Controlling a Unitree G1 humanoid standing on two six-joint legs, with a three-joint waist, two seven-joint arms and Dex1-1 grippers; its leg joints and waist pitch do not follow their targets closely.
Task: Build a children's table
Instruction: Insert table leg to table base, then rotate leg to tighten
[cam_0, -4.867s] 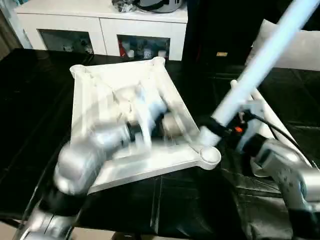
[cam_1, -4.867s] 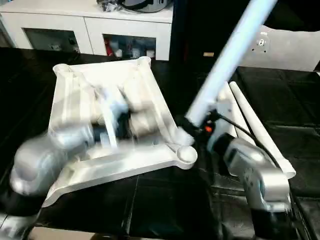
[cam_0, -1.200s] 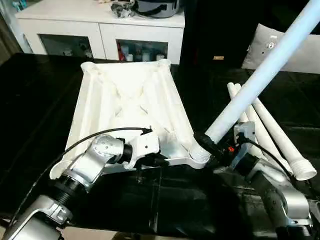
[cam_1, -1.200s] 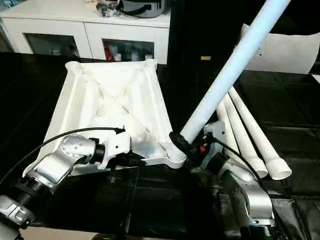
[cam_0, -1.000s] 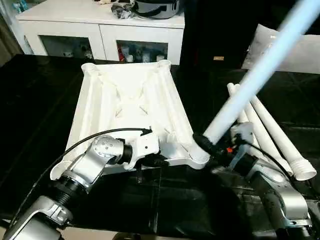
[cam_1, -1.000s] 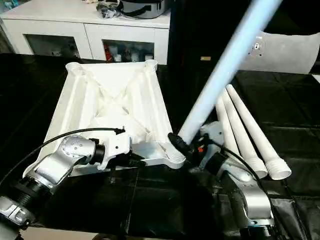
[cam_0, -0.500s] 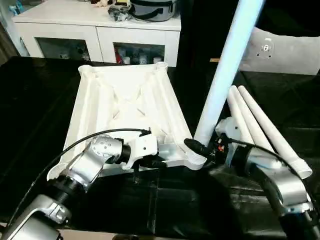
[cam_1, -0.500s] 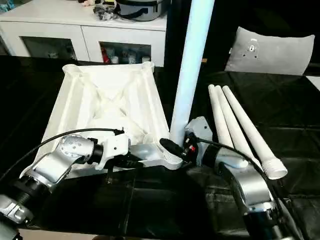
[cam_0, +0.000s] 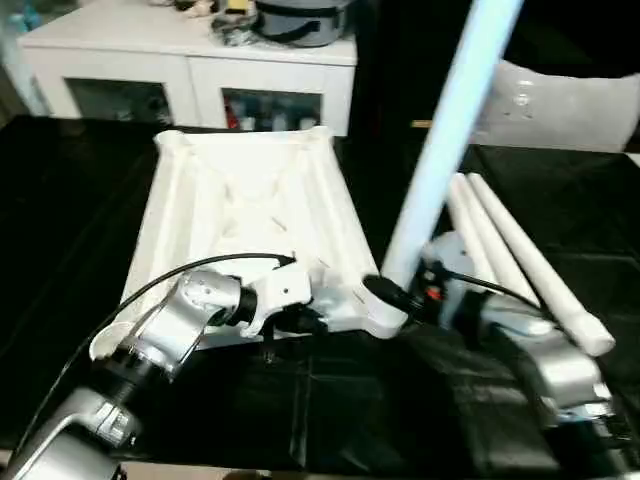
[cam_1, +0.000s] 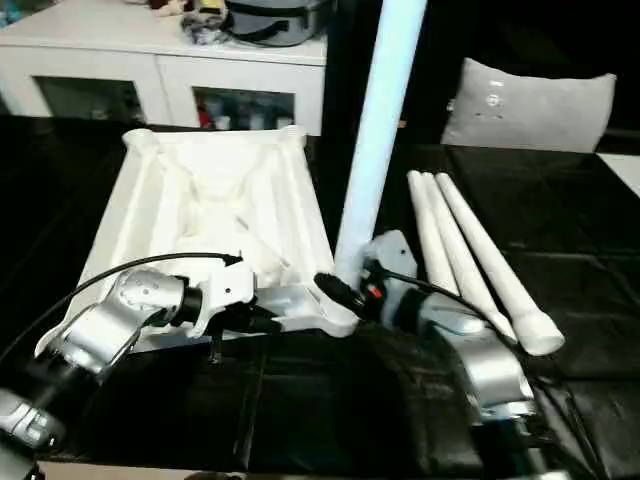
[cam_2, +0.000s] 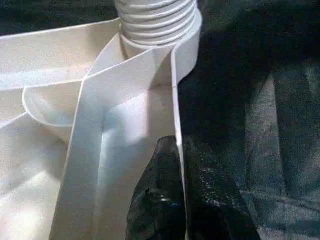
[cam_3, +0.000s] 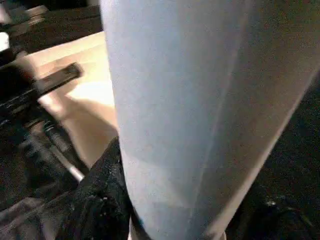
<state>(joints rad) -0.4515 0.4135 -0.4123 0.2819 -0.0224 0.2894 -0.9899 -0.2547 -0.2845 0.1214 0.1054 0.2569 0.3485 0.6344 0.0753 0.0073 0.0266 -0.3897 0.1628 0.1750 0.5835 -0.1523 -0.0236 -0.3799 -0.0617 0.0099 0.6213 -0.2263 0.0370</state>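
Tabletop (cam_0: 240, 200) one; legs: one (cam_0: 445, 130) in right pincer (cam_0: 385, 293), three (cam_0: 520, 255) loose

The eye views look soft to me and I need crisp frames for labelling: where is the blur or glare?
Left eye view: everything is slightly smeared, the table top washes out pale. Right wrist view: the held leg is close and soft. Left wrist view: sharp, with shadow beside the rim.

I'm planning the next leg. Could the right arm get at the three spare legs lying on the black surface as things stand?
Probably not yet: the right gripper is shut on the upright leg at the tabletop's near corner socket. The spare legs lie just beside that forearm, nothing on them, so once it lets go the way looks free.
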